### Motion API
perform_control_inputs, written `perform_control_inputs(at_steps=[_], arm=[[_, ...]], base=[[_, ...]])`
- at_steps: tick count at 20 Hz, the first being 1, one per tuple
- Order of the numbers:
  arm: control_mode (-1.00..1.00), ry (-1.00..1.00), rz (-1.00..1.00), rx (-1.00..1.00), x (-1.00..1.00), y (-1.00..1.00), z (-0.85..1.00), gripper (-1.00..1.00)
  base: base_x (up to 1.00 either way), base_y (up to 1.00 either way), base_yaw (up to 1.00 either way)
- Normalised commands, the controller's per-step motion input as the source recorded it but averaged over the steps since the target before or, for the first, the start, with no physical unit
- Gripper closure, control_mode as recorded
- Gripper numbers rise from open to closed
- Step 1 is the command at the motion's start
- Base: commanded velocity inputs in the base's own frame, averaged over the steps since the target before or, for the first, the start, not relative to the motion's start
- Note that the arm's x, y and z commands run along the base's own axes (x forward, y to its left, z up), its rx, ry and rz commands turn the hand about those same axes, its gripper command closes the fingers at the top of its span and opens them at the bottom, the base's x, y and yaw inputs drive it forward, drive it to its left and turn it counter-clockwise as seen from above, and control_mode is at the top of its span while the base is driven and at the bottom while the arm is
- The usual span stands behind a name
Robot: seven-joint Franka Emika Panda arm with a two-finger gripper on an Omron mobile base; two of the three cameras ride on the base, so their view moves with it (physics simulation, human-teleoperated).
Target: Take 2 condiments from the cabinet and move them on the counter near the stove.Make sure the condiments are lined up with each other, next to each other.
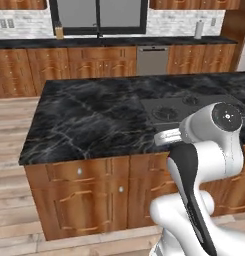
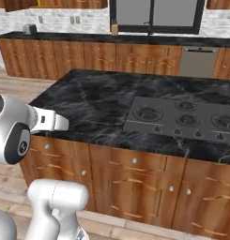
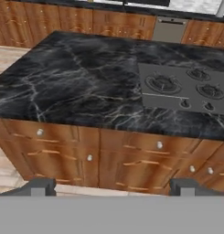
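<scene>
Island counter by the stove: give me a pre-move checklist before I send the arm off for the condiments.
1. End effector open and holding nothing: ok.
2. Black marble counter left of the stove bare enough for two bottles side by side: ok.
3. Condiments already on the counter: not ok, none there.
4. Wall cabinet holding the condiments located: cannot tell.
5. Arm standing short of the counter edge, touching nothing: ok.

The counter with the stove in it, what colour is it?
Black marble with thin white veins, the counter shows best in the hand view.
</scene>
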Motion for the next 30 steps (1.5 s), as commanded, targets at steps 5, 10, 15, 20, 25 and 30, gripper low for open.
perform_control_inputs(at_steps=[5, 10, 15, 20, 25, 30], arm=[[1.00, 0.00, 0.00, 0.00, 0.00, 0.00, 0.00, -1.00], [1.00, 0.00, 0.00, 0.00, 0.00, 0.00, 0.00, -1.00], [1.00, 0.00, 0.00, 0.00, 0.00, 0.00, 0.00, -1.00], [1.00, 0.00, 0.00, 0.00, 0.00, 0.00, 0.00, -1.00], [1.00, 0.00, 0.00, 0.00, 0.00, 0.00, 0.00, -1.00], [1.00, 0.00, 0.00, 0.00, 0.00, 0.00, 0.00, -1.00]], base=[[0.00, 1.00, 0.00], [0.00, 1.00, 0.00], [0.00, 1.00, -0.06], [0.09, 1.00, -0.13], [0.14, 1.00, -0.07], [0.41, 1.00, -0.13]])
